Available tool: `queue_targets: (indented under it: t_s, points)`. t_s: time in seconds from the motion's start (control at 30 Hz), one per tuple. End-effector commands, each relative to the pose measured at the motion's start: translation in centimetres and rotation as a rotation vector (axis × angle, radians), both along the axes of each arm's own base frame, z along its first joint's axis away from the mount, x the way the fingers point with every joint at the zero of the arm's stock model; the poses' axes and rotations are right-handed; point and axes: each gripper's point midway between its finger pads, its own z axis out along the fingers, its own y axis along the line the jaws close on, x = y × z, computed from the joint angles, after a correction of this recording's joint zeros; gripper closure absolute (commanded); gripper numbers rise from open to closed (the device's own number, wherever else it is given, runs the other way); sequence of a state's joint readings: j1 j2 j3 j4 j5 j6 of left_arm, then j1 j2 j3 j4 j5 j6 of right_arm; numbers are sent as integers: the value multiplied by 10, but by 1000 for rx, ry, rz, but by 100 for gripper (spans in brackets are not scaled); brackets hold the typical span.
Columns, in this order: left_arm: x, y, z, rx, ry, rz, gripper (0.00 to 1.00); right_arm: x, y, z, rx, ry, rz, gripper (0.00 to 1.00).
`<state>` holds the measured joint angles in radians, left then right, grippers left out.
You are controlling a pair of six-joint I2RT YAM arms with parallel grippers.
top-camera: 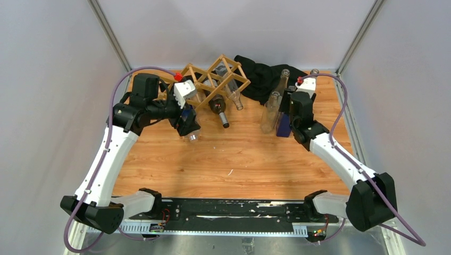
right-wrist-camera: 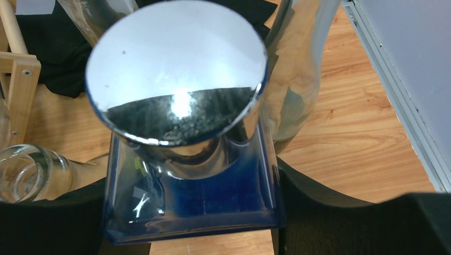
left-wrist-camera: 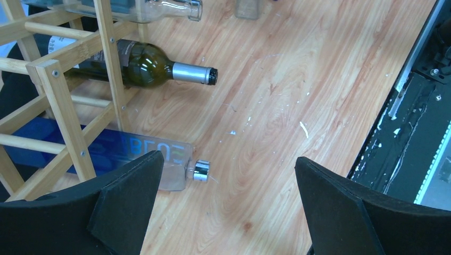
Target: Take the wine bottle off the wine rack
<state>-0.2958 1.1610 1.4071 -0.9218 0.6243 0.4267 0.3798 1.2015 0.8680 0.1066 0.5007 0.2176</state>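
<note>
The dark wine bottle (left-wrist-camera: 149, 66) is laid in the wine rack (left-wrist-camera: 64, 106) at the far edge, neck aimed at the near edge, nearest the spread-open left gripper (left-wrist-camera: 228, 159); the right gripper (right-wrist-camera: 194, 231) is clamped on a blue bottle (right-wrist-camera: 191, 196)

The wine bottle (left-wrist-camera: 151, 66) lies inside the wine rack (left-wrist-camera: 66, 111).

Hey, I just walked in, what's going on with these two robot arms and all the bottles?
The left tool hangs open over a blue bottle lying low in the wine rack, neck poking out. A dark wine bottle lies in a neighbouring cell. The right tool is shut on an upright blue bottle with a mirrored cap, off to the right beside clear bottles.
</note>
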Motion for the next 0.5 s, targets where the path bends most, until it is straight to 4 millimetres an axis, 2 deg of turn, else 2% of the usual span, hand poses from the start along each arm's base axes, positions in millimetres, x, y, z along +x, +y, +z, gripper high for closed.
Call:
queue_targets:
  t_s: [0.0, 0.03, 0.17, 0.2, 0.27, 0.37, 0.47]
  points:
    - [-3, 1, 1, 1, -16, -15, 0, 12, -3, 35, 88, -168, -40, 95]
    - [-3, 1, 2, 0, -18, -16, 0, 11, -3, 34, 92, -168, -40, 86]
    - [-2, 1, 2, -2, -17, -18, 0, 7, -3, 35, 96, -168, -33, 32]
    - [-2, 1, 3, -2, -18, -17, 0, 6, -3, 36, 96, -166, -30, 22]
    - [-2, 1, 3, -1, -20, -18, 0, 2, -2, 39, 97, -157, -20, 13]
    - [-2, 1, 4, -1, -21, -17, 0, -4, -1, 47, 102, -149, -1, 10]
    - [-1, 0, 4, -3, -19, -17, 0, -12, -1, 64, 122, -163, 10, 9]
